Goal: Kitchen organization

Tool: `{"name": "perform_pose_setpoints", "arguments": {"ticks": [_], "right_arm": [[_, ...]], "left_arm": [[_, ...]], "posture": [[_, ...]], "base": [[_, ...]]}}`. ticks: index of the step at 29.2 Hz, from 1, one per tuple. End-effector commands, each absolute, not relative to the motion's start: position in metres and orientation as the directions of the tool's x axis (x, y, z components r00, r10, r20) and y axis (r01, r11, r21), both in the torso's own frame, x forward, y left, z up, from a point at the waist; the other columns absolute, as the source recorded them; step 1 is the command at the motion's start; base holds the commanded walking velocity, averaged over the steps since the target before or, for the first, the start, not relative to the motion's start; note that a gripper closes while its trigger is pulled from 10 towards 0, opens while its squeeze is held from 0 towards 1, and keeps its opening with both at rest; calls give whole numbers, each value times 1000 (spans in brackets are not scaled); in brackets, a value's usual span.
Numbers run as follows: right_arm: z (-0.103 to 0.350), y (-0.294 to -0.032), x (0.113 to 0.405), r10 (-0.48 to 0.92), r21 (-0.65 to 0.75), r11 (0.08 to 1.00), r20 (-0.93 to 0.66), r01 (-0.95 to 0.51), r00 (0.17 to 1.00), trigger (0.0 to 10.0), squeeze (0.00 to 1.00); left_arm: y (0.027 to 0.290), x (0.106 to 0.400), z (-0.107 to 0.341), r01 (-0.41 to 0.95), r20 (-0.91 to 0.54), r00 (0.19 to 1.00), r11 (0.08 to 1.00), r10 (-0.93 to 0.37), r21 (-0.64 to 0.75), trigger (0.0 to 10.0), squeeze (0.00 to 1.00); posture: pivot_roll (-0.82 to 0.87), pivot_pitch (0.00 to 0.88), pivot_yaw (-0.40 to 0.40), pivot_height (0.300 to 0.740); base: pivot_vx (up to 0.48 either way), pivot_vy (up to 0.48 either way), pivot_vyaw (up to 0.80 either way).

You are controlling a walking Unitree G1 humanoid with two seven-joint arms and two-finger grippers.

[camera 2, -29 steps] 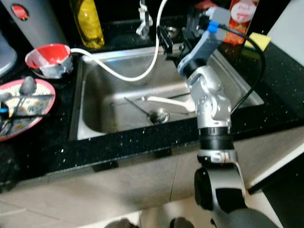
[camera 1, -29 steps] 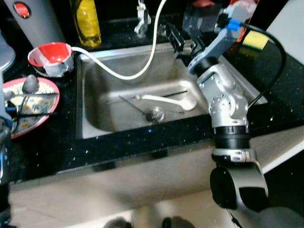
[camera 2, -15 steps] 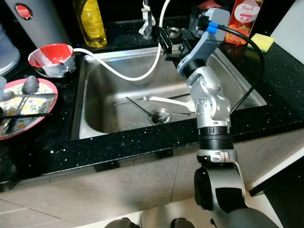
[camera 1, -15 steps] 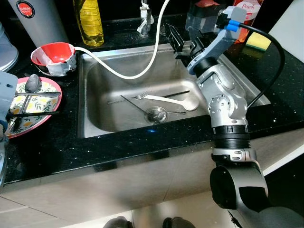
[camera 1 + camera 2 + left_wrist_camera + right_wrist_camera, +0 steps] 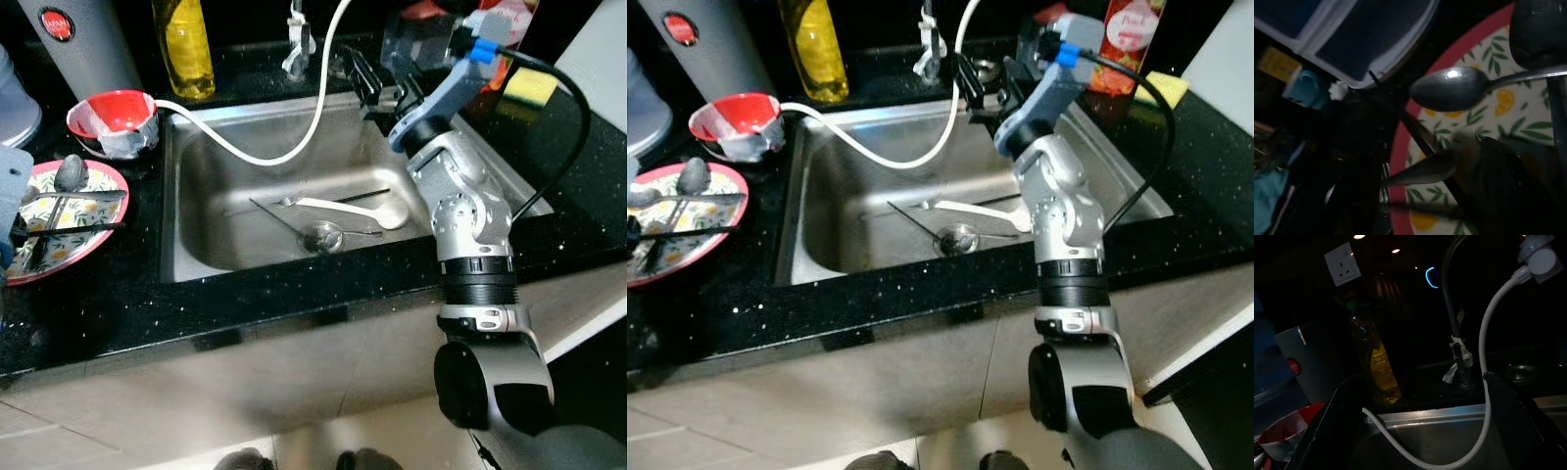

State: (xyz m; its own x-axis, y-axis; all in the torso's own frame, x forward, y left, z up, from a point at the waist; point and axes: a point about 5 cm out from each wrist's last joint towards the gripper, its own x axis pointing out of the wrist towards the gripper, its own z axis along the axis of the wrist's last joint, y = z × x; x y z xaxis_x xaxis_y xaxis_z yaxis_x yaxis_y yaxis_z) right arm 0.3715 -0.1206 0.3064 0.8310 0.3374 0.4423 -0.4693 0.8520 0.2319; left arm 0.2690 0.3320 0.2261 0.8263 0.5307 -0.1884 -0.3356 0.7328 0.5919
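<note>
Hovering my right gripper [image 5: 377, 83] over the sink's [image 5: 186, 255] back edge — fingers apart, empty. Left gripper [image 5: 1430, 196] above the plate [image 5: 98, 230] — fingers spread too.

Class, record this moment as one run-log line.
right gripper: open, over sink back edge | left gripper: over plate, open | white spoon: in sink

The right arm reaches up over the sink [image 5: 186, 196], its end effector [image 5: 377, 83] parted above the back rim, while the left end effector [image 5: 1440, 196] hovers spread, apart from the sink.
</note>
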Motion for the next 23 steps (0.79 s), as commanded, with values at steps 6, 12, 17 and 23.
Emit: {"name": "perform_pose_setpoints", "arguments": {"ticks": [6,12,17,23], "right_arm": [[308,-121,371,334,227,854,449,-467,829,10000,0],[308,-120,371,340,226,852,448,-473,827,10000,0],[309,-119,372,345,224,850,447,-476,825,10000,0],[309,-118,372,350,223,848,448,-481,823,10000,0]], "left_arm": [[355,256,219,-337,-284,768,739,574,583,1373,0],[364,251,209,-379,-290,738,730,609,569,0,0],[367,250,208,-395,-273,736,720,620,570,0,0],[362,260,234,-449,-41,785,614,618,649,10000,0]], "posture": [[188,39,52,740],[191,37,45,740],[193,40,36,740],[192,36,32,740]], "base": [[0,0,0],[0,0,0],[0,0,0],[0,0,0]]}}
